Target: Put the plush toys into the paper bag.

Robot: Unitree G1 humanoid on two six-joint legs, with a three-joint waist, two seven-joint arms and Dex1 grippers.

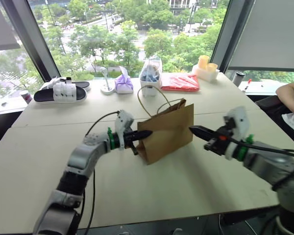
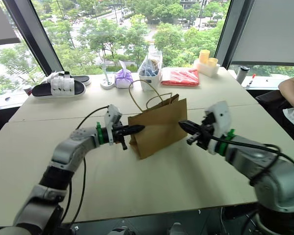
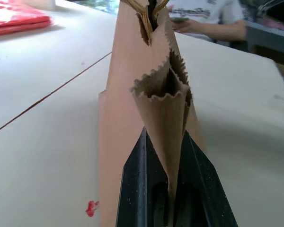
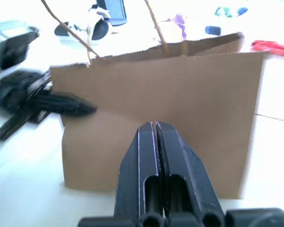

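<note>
From the head camera, the brown paper bag (image 1: 167, 130) stands upright mid-table (image 1: 201, 181), its cord handles (image 1: 152, 100) up, with the left gripper (image 1: 143, 134) at its left edge and the right gripper (image 1: 196, 130) just off its right edge, empty. In the left wrist view, the left fingers (image 3: 137, 189) are clamped on the bag's folded side edge. In the right wrist view, the right gripper's fingers (image 4: 170, 156) are pressed together, empty, pointing at the bag's broad face.
</note>
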